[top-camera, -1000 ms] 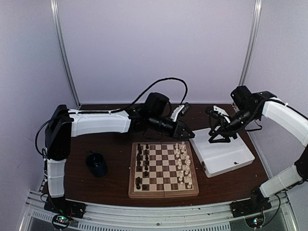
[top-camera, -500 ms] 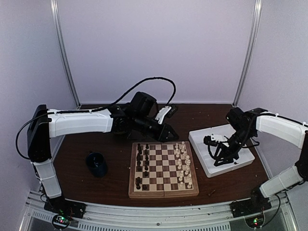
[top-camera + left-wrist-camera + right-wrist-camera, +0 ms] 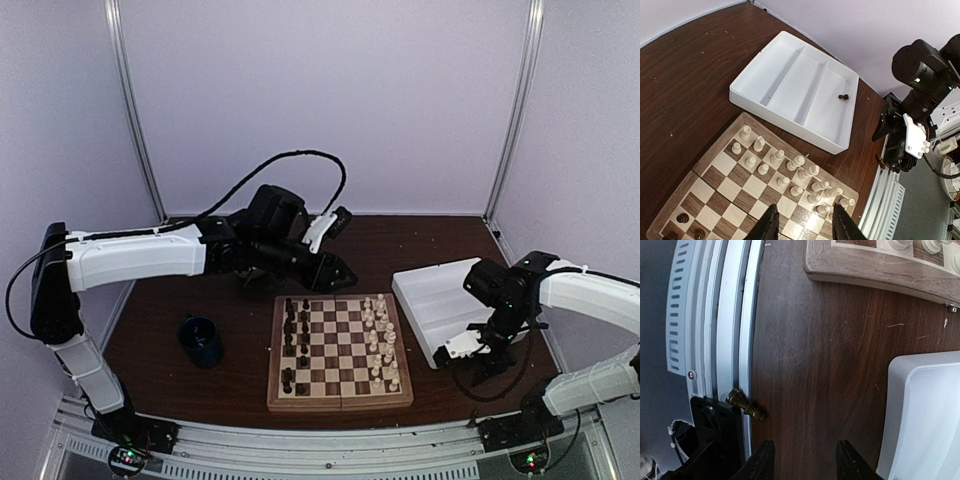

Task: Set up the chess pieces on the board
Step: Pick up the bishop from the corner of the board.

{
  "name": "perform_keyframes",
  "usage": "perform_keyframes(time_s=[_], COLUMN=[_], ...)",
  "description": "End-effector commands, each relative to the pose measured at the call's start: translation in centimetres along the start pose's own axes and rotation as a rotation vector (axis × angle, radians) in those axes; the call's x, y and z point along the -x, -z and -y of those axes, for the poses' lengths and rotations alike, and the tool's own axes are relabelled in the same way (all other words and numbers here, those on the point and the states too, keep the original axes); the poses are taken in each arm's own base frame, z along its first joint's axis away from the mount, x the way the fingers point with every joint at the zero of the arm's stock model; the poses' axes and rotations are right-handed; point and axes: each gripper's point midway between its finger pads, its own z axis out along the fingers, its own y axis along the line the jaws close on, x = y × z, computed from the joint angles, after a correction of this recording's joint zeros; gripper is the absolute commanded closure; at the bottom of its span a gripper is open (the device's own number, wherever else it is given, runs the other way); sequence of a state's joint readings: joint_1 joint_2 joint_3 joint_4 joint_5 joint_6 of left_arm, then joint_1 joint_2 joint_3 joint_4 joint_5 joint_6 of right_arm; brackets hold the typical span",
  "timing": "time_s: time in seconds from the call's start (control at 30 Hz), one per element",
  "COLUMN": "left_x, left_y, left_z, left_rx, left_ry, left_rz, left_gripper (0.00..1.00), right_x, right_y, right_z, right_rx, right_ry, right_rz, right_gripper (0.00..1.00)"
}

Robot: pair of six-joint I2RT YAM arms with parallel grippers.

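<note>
The board (image 3: 340, 352) lies at the table's middle front, with dark chess pieces (image 3: 293, 335) in its left columns and cream ones (image 3: 380, 340) in its right. My left gripper (image 3: 340, 278) hovers behind the board; in its wrist view it (image 3: 805, 222) is open and empty above the cream pieces (image 3: 790, 170). One dark piece (image 3: 843, 97) sits in the white tray (image 3: 790, 115). My right gripper (image 3: 478, 362) hangs low, right of the board, open with nothing between its fingers (image 3: 762, 460). A dark piece (image 3: 745, 406) lies on its side at the table's front edge, left of that gripper (image 3: 805, 462).
A dark blue cup (image 3: 202, 340) stands left of the board. The white tray (image 3: 440, 290) sits right of it, close to my right arm. The metal rail (image 3: 715, 315) runs along the table's front edge beside the fallen piece. The board's corner (image 3: 865, 270) is just beyond.
My left arm drew back leftward and its jaws opened. My right arm swung from over the tray down to the table front, right of the board.
</note>
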State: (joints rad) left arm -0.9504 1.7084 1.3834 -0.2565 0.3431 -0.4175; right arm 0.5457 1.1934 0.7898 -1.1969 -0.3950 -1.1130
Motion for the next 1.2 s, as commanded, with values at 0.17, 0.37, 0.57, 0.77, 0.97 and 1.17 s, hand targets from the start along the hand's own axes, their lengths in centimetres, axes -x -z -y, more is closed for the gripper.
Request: perform_keyframes(time_s=[0.17, 0.37, 0.57, 0.77, 0.97, 1.17], left_x=[-0.3, -1.7, -2.8, -3.0, -2.9, -3.5], left_y=[1.8, 2.2, 3.1, 3.6, 3.9, 4.4], left_z=[0.1, -0.3, -0.7, -0.8, -1.1, -1.4], left_rx=[0.049, 0.075, 0.104, 0.119, 0.142, 0.154], left_ry=[-0.037, -0.029, -0.014, -0.024, -0.047, -0.038], left_rz=[0.055, 0.065, 0.09, 0.094, 0.089, 0.107], left_gripper=[0.62, 0.62, 0.62, 0.61, 0.61, 0.61], right_x=[-4.2, -4.2, -3.1, -2.6, -2.0, -0.6], right_y=[-1.3, -3.9, -5.3, -5.4, -5.5, -5.9], right_z=[-2.4, -3.0, -2.8, -3.3, -5.4, -5.2], right_rx=[-0.022, 0.017, 0.023, 0.075, 0.15, 0.141], right_ry=[0.257, 0.401, 0.475, 0.527, 0.586, 0.555], right_rz=[-0.25, -0.339, -0.353, -0.374, -0.393, -0.384], right_gripper=[0.54, 0.54, 0.53, 0.53, 0.52, 0.54])
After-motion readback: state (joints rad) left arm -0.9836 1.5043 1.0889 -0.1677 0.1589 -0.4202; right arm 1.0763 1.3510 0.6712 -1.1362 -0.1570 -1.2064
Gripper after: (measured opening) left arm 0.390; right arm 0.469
